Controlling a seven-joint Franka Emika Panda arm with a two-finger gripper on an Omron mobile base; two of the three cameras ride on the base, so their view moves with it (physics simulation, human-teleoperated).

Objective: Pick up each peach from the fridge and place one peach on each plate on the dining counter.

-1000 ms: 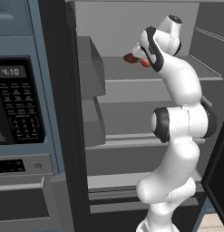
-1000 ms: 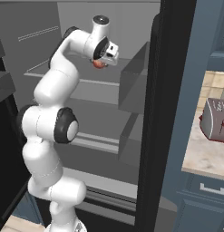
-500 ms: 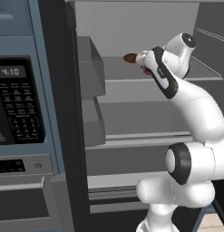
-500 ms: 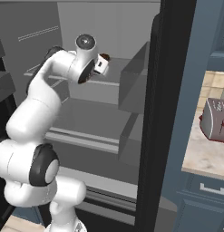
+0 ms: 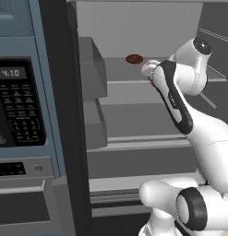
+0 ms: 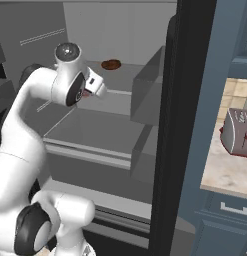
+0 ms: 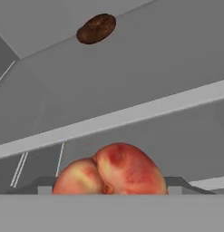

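The peach (image 7: 111, 170) is a smooth, rounded fruit, orange-red with paler yellow-orange patches and a clear crease running down its face. In the hand view it sits low and central, right at the gripper (image 7: 109, 190), with a dark finger tip just showing at either side of it; the jaws appear closed on the fruit, which hangs above the grey shelves rather than resting on one. From the right base view a sliver of red shows at the gripper (image 6: 87, 92), tucked against the white hand (the fruit itself is mostly hidden there). The arm (image 5: 180, 103) rises from the base, bends at a dark elbow joint and reaches into the open fridge (image 5: 134, 27), the hand held level with the upper shelves and pointing toward the back wall. A brown, oval food item (image 5: 134, 59) lies on the top shelf, well apart from the hand. A black microwave (image 5: 18, 106) stands left of the fridge, a toaster (image 6: 239, 132) on the counter to its right.
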